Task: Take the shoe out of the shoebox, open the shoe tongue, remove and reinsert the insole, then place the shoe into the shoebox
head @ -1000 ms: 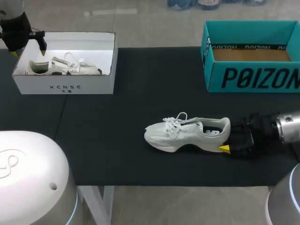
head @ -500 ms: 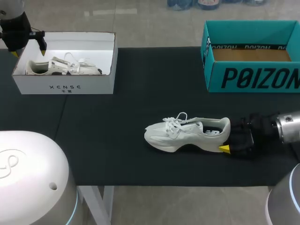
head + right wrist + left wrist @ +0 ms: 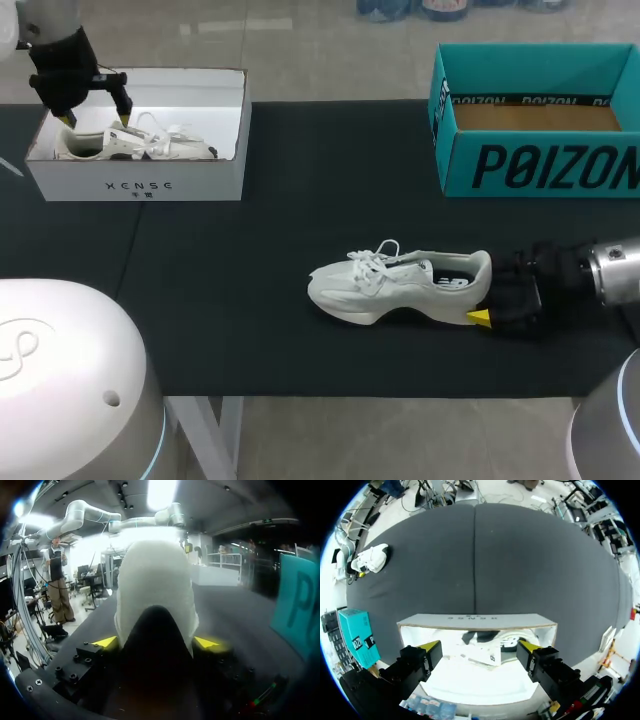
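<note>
Right claw (image 3: 156,642): low over the table (image 3: 250,300), coming in from the right edge. Its two yellow-tipped fingers press against opposite sides of the heel of a white shoe (image 3: 395,285), so it is closed on that heel. The shoe sits upright on its sole near the middle of the table, somewhat toward the near edge. Its toe points to the left edge and its laces are loose on top. Nothing else lies around it on the dark cloth.

Left claw (image 3: 95,112): spread wide over the white box (image 3: 140,185) at the far left corner and holding nothing. A second shoe (image 3: 485,647), also white, lies on its side in that box, below and between the open fingers. Contact cannot be made out.

A teal box (image 3: 540,165) stands open at the far right corner, well apart from the gripped shoe, and shows a brown floor inside.

Markings: small dark lettering on the near wall of the white box; large dark lettering on the near wall of the teal box, with a smaller line inside its far wall.
</note>
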Tool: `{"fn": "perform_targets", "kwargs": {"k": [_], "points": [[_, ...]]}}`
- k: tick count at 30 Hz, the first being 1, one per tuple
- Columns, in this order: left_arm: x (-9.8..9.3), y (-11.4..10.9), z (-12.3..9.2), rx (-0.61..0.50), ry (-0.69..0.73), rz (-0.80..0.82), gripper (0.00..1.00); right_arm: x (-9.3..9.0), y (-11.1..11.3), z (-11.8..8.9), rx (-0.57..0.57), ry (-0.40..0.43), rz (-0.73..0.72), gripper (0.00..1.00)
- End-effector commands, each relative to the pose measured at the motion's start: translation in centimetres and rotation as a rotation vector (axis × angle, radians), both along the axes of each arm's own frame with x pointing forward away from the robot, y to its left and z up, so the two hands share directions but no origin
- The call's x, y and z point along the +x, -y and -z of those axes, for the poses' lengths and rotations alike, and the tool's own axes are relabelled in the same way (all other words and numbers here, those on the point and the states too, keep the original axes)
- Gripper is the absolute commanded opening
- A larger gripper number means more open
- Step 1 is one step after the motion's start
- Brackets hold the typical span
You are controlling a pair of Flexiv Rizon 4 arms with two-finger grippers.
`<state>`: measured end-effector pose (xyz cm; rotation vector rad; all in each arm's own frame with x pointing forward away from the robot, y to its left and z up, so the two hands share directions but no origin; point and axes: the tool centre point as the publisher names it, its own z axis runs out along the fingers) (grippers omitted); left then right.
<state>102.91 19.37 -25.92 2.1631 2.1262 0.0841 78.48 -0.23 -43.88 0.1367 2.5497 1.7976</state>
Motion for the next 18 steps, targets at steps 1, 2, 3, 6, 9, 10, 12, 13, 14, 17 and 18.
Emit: {"fn": "perform_targets", "kwargs": {"k": [1,2,3,6,9,10,12,13,14,17,18], "points": [[-3.1,5.1,-0.5,0.047,0.009,0.006,1.00,0.0,-0.3,0.6,-0.003,-0.001,0.002,0.00],[-3.8,6.1,-0.4,0.043,-0.003,0.012,1.00,0.0,-0.3,0.6,-0.003,-0.001,0.002,0.00],[-4.1,6.7,-0.3,0.043,-0.007,0.011,1.00,0.0,-0.3,0.6,-0.003,-0.001,0.002,0.00],[-6.2,9.9,0.0,0.043,-0.032,-0.005,1.00,0.0,-0.3,0.6,-0.003,-0.001,0.002,0.00],[-8.5,12.8,0.3,0.045,-0.049,-0.021,1.00,0.0,-0.3,0.6,-0.003,-0.001,0.002,0.00],[-9.1,13.6,0.4,0.047,-0.046,-0.030,1.00,0.0,-0.3,0.6,-0.003,-0.001,0.002,0.00],[-10.2,15.0,0.5,0.049,-0.049,-0.048,1.00,0.0,-0.3,0.6,-0.003,-0.001,0.002,0.00],[-10.8,15.8,0.7,0.051,-0.049,-0.060,1.00,0.0,-0.3,0.6,-0.003,-0.001,0.002,0.00],[-11.4,16.7,0.8,0.064,-0.051,-0.089,1.00,0.0,-0.3,0.6,-0.003,-0.001,0.002,0.00],[-12.3,18.5,0.9,0.096,-0.047,-0.147,1.00,0.0,-0.3,0.6,-0.003,-0.001,0.002,0.00],[-12.6,18.9,0.9,0.098,-0.050,-0.157,1.00,0.0,-0.3,0.6,-0.003,-0.001,0.002,0.00]]}}
